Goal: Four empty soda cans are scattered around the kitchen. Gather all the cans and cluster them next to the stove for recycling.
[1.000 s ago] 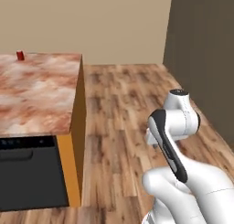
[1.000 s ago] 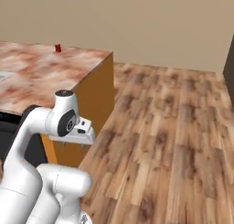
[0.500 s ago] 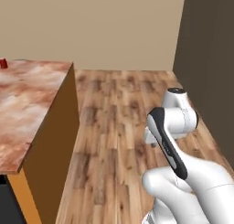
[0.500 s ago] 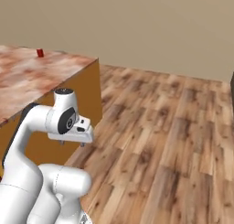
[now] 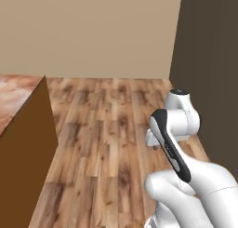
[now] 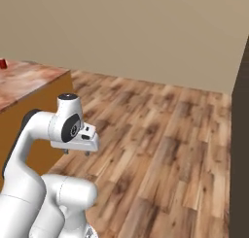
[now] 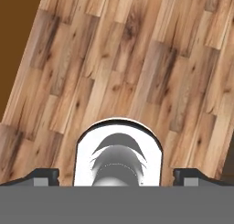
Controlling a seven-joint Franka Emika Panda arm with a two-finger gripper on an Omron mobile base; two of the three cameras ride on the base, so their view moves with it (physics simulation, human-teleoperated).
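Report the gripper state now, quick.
Gripper: open, holding nothing, pointed down over the plank floor.

**Counter to the left, open floor ahead, wall behind**

The counter (image 5: 14, 94) stands at the left, its end panel (image 5: 28, 162) facing the plank floor (image 5: 111, 124), which spreads from that panel rightward and forward to the back wall (image 5: 93, 31). A tall cabinet side (image 5: 209, 59) rises at the right edge of the floor, meeting the back wall in the far corner. In the right base view a soda can (image 6: 3, 63) stands upright on the counter's far left — well apart from the arm. The gripper (image 7: 116, 177) hangs over bare floor, pointing down, with the counter's end panel off to one side — nothing between its fingertips.
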